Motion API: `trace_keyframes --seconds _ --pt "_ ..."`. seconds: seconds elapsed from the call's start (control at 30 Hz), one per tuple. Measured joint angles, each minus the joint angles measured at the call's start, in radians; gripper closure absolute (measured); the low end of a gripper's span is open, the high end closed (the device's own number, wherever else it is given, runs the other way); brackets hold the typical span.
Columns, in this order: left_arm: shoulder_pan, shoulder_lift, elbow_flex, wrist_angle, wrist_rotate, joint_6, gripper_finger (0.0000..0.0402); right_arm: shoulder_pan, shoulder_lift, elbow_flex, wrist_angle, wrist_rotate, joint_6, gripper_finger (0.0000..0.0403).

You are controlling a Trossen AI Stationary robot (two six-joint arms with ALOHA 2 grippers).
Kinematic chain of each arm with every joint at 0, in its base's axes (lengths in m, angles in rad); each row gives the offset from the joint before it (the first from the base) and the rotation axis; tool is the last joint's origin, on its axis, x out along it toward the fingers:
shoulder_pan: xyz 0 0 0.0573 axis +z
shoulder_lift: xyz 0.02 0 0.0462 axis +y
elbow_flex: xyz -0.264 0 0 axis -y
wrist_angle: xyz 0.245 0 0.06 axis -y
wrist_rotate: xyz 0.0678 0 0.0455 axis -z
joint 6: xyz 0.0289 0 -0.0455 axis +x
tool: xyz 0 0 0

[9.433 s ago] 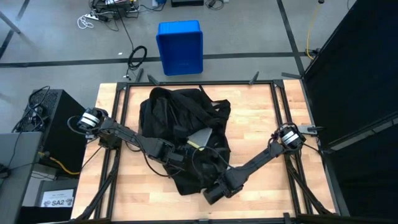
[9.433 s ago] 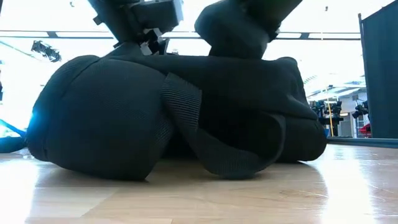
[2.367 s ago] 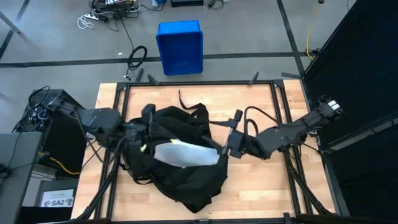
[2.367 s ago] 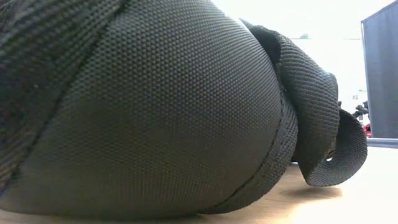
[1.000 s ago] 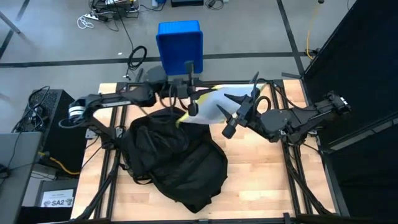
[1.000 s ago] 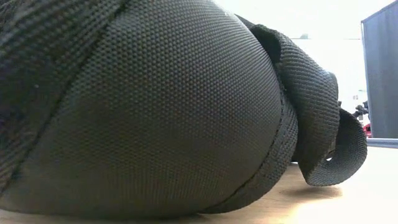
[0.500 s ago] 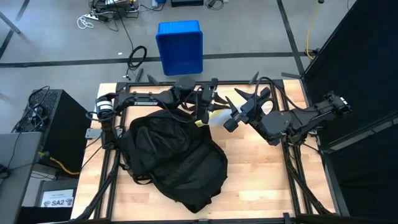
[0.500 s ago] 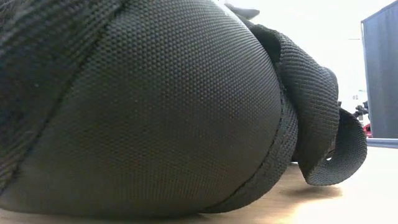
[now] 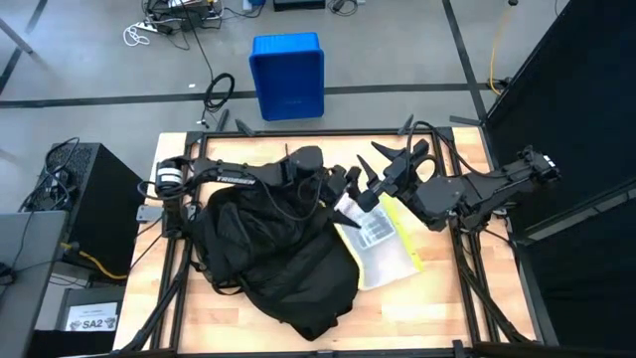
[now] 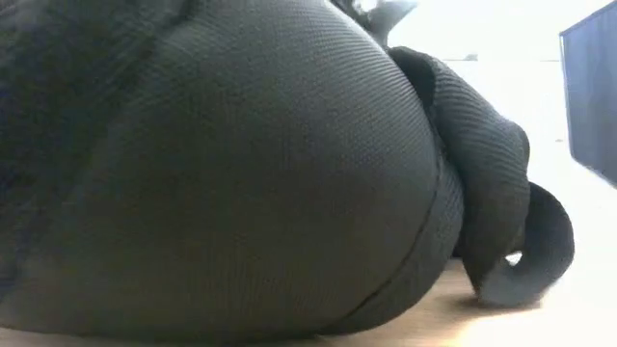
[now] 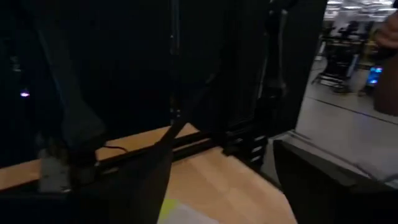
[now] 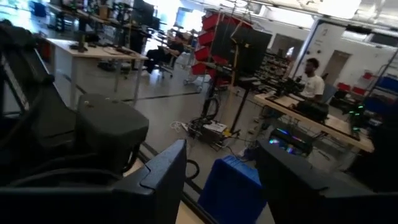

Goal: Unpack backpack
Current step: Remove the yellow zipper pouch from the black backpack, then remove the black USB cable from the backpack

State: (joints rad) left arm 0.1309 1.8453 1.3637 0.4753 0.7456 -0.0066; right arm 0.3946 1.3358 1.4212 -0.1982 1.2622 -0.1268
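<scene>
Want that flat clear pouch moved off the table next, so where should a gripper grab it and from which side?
Grip the clear pouch by its yellow-trimmed edge nearest the right gripper, coming from the right. It lies flat, and the backpack adjoins its opposite side.

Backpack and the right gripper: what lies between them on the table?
In the high view, a clear pouch with a yellow edge lies flat on the wood between the backpack and the right gripper, partly tucked against the backpack's edge.

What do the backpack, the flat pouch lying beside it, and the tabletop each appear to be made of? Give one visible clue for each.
Backpack: black woven synthetic fabric, matte; the low view shows a coarse weave and webbing strap.
Pouch: probably clear, glossy plastic with a yellow edge; printed paper seems to show through.
Tabletop: light wood, smooth finish; plank lines and grain show.
</scene>
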Motion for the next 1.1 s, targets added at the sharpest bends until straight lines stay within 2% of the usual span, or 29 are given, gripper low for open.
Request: trace_keyframes --seconds 0.13,0.23,0.27,0.3,0.4,0.47,0.5,0.6,0.7,0.87,0.97,1.1 --pt "-0.006 -0.076 0.024 -0.112 0.040 -0.022 0.0127 0.014 0.003 0.000 -0.010 -0.038 0.018 0.0241" --pt "-0.006 -0.200 0.026 -0.282 0.028 0.062 0.0134 0.031 0.004 0.000 -0.080 -0.090 0.102 0.0241" --pt "-0.010 -0.251 0.027 -0.366 -0.035 0.120 0.0141 0.032 0.004 0.000 -0.115 -0.122 0.138 0.0241" --pt "-0.022 -0.306 0.027 -0.464 -0.146 0.193 0.0149 0.032 0.004 0.000 -0.157 -0.165 0.182 0.0242" --pt "-0.092 -0.454 0.027 -0.706 -0.623 0.433 0.0177 0.024 0.004 -0.025 -0.262 -0.288 0.340 0.0247" --pt "-0.144 -0.530 0.028 -0.819 -0.848 0.470 0.0195 -0.001 0.004 -0.073 -0.291 -0.353 0.427 0.0252" --pt "-0.166 -0.558 0.028 -0.876 -0.904 0.452 0.0203 -0.019 0.004 -0.110 -0.292 -0.381 0.459 0.0255" --pt "-0.226 -0.615 0.017 -1.020 -0.934 0.304 0.0222 -0.094 0.018 -0.251 -0.277 -0.488 0.564 0.0266" --pt "-0.286 -0.651 -0.042 -1.079 -0.947 0.213 0.0240 -0.190 0.066 -0.398 -0.244 -0.672 0.657 0.0278" --pt "-0.364 -0.675 -0.156 -1.083 -1.143 0.170 0.0273 -0.313 0.178 -0.560 -0.105 -0.933 0.737 0.0295" --pt "-0.391 -0.683 -0.213 -1.085 -1.238 0.124 0.0296 -0.355 0.243 -0.583 -0.091 -0.994 0.747 0.0306" --pt "-0.425 -0.686 -0.338 -1.021 -1.250 0.068 0.0324 -0.405 0.285 -0.580 -0.187 -0.970 0.794 0.0321"
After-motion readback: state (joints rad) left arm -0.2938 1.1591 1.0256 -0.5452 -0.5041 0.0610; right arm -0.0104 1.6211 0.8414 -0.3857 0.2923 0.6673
